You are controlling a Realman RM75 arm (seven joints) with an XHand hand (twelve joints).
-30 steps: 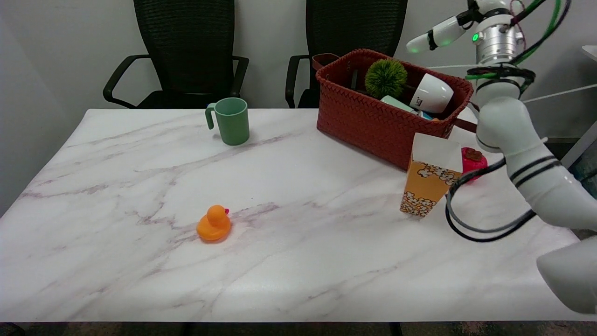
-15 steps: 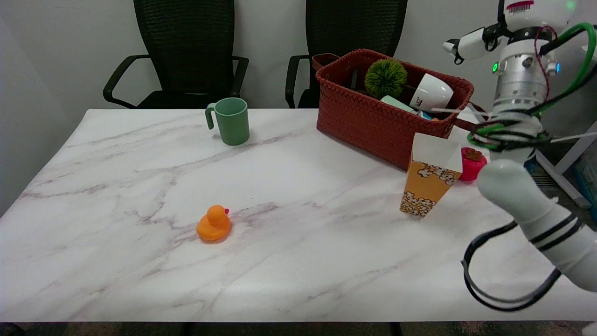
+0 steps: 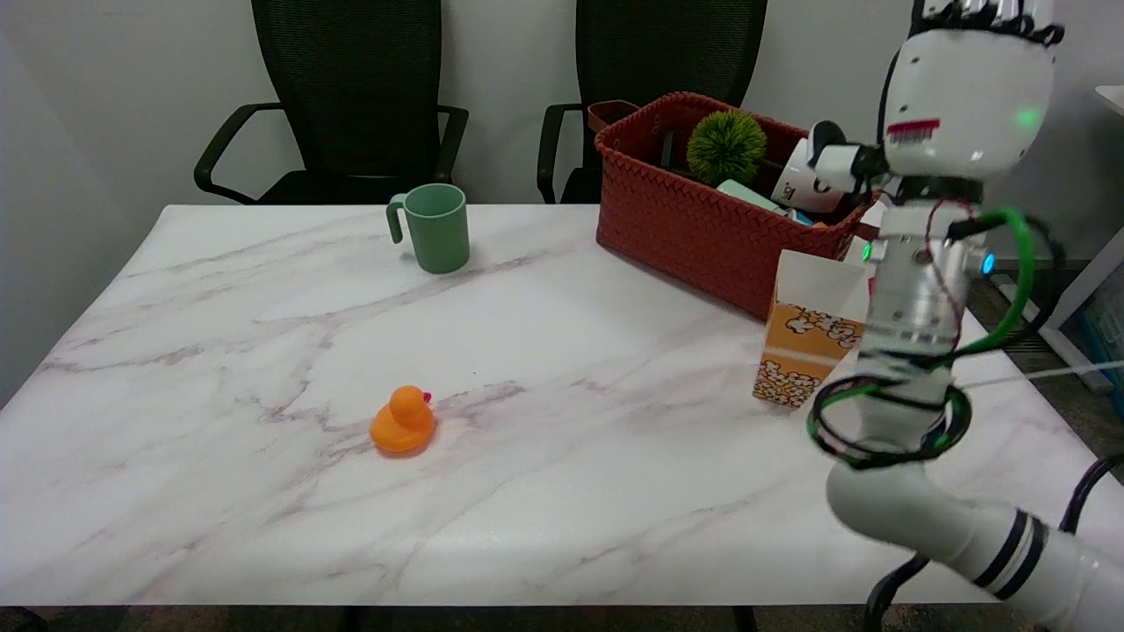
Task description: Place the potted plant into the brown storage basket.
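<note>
The marble worktop [image 3: 527,491] fills most of the frame, and at its upper right stands the brown storage basket [image 3: 702,224]. Inside it lies the potted plant [image 3: 755,162], tipped on its side, green ball of foliage toward the left and white pot toward the right, resting among other items there. By my reading the placing itself is done: the plant is in, nothing holds it.

At the right of the frame the right hand [image 3: 966,96] is raised high, its white back toward the camera. One finger pokes out leftward in front of the pot, but the fingers run off the top edge, so I cannot tell whether they are spread or curled. What looks left is only for the arm to pull clear.

Smaller things: a popcorn box [image 3: 803,342] just in front of the basket, a green mug [image 3: 435,226] at upper centre, an orange duck [image 3: 402,421] mid-frame.
</note>
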